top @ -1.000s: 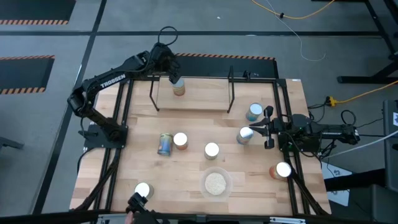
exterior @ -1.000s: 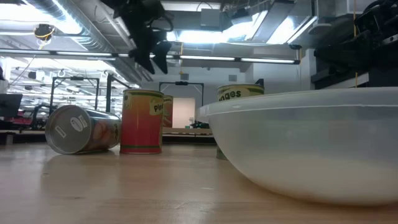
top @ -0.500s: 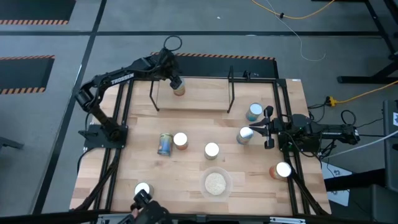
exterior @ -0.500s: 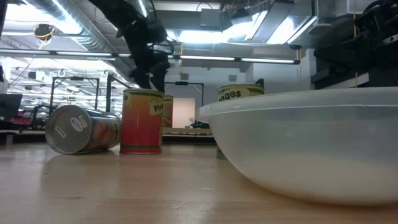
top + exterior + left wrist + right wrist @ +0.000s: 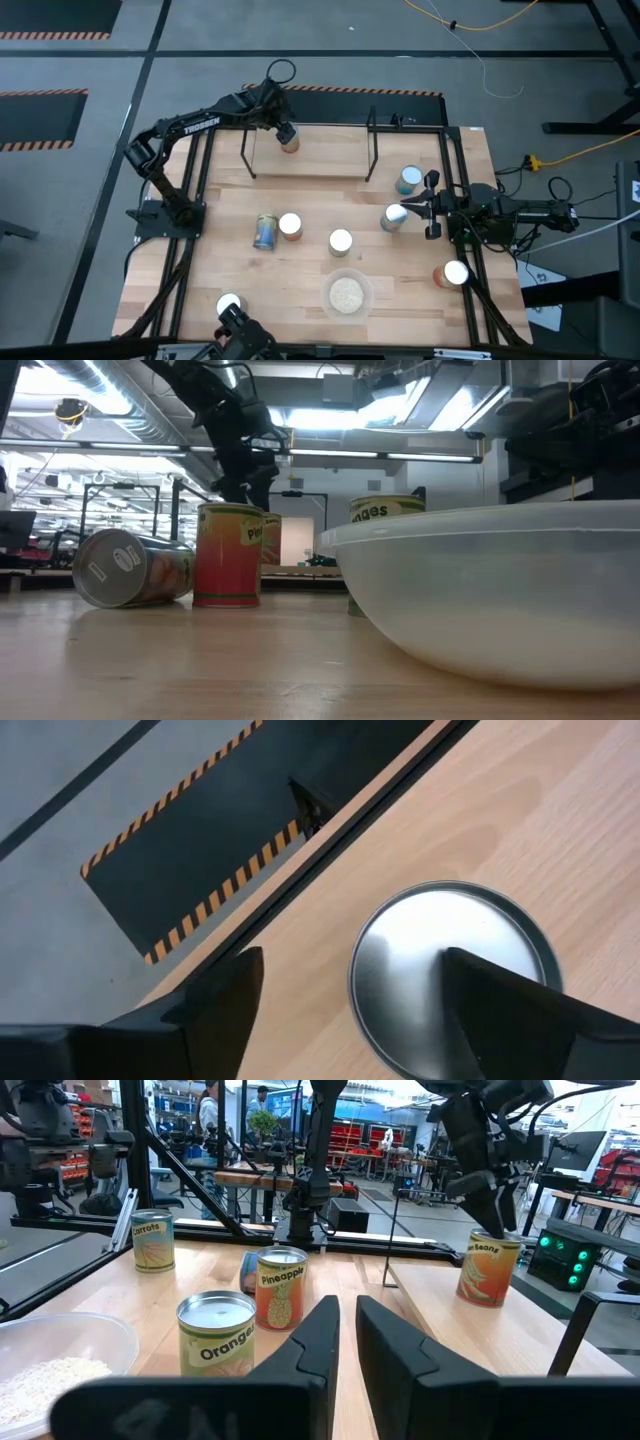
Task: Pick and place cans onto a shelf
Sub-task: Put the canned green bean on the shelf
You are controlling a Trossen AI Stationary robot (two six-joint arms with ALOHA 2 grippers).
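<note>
Moved: since a second ago my left arm has lowered over the low light-wood shelf with the thin black frame [image 5: 310, 155], bringing the left gripper [image 5: 283, 131] just above the orange-labelled tin with the silver top [image 5: 289, 144]; the cans have kept their places.
Left gripper: in its wrist view I see the two dark fingers [image 5: 225, 1005] spread wide, one over the tin's shiny lid [image 5: 450, 975] and one off to its side over bare board, holding nothing.
Shelf can: upright on the shelf board, near the left upright support, at the far edge of the table.
Right gripper: the right gripper [image 5: 426, 205] waits at the table's right side, its fingers almost together in its wrist view with only a thin gap, nothing between them.
Other cans: blue-labelled can lying on its side [image 5: 265, 232], with a red-labelled upright can [image 5: 290, 226] just beside it; silver-topped can [image 5: 341, 242] mid-table; two blue cans [image 5: 402, 198] near the right gripper.
Bowl: clear plastic bowl of pale grains [image 5: 347, 294] at the near edge.
</note>
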